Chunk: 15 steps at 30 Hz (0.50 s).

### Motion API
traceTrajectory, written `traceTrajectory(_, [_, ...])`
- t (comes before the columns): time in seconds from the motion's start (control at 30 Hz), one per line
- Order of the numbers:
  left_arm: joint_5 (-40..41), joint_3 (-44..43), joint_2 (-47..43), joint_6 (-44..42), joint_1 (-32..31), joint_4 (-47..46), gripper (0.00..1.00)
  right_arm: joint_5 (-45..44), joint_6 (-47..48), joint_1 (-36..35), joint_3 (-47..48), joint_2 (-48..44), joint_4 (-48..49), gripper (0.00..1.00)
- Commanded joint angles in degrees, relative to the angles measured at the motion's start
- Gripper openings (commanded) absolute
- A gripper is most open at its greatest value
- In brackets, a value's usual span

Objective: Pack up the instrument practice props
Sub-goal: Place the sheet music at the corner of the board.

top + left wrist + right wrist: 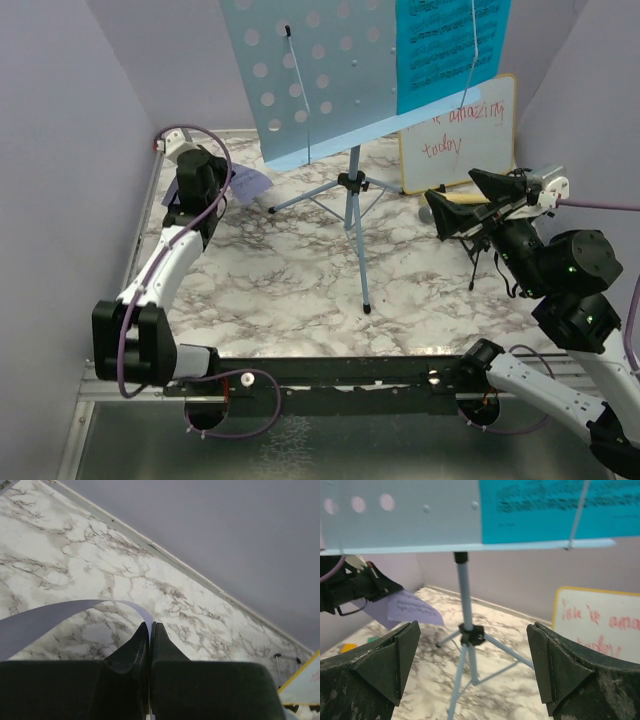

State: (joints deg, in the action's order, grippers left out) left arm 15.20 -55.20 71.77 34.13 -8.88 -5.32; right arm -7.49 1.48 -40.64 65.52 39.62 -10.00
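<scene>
The light-blue perforated music rack (pixel 310 80) stands on its tripod legs (pixel 352 190) at the back middle of the marble table. A cyan sheet (pixel 445 45) rests on its right half. My left gripper (pixel 226 188) is at the back left, shut on the edge of a lavender paper sheet (pixel 250 183). In the left wrist view that sheet (pixel 45 620) curls away to the left of the closed gripper (pixel 150 625). My right gripper (pixel 466 200) is open to the right of the rack. In its wrist view the right gripper (pixel 472 630) faces the rack's pole (pixel 465 590) with nothing between the fingers.
A wood-framed whiteboard (pixel 460 135) with red writing leans on the back wall behind the rack. Thin black legs (pixel 474 268) show under my right wrist; what they carry is hidden. Small orange (pixel 348 647) and green (pixel 372 640) blocks lie at the far left.
</scene>
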Motion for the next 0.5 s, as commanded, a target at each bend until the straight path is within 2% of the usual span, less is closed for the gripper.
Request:
traceTrajectory(0.0, [-5.7,-5.8,9.1,9.7,5.5,-11.3,0.00,-12.2,3.0,0.2,-3.2,-4.0,-6.7,0.96])
traceTrajectory(0.13, [-5.5,-16.0,18.0,9.0,7.6,-10.1,0.00,-17.5,3.9,0.2,-6.8,-7.6,-8.1,0.97])
traceTrajectory(0.23, [-5.6,-21.0,20.9,8.1,8.2,-10.3,0.00,-20.2,4.5,0.2,-9.3,-10.0,-8.1,0.97])
traceTrajectory(0.37, [-2.8,-22.7,21.5,6.3,8.3,-11.9,0.00,-21.9,5.6,0.2,-14.4,-13.7,-4.2,0.97])
traceTrajectory(0.47, [-0.4,-19.4,21.8,7.1,8.3,-14.2,0.00,-22.2,5.9,0.2,-17.9,-15.5,-0.8,0.97])
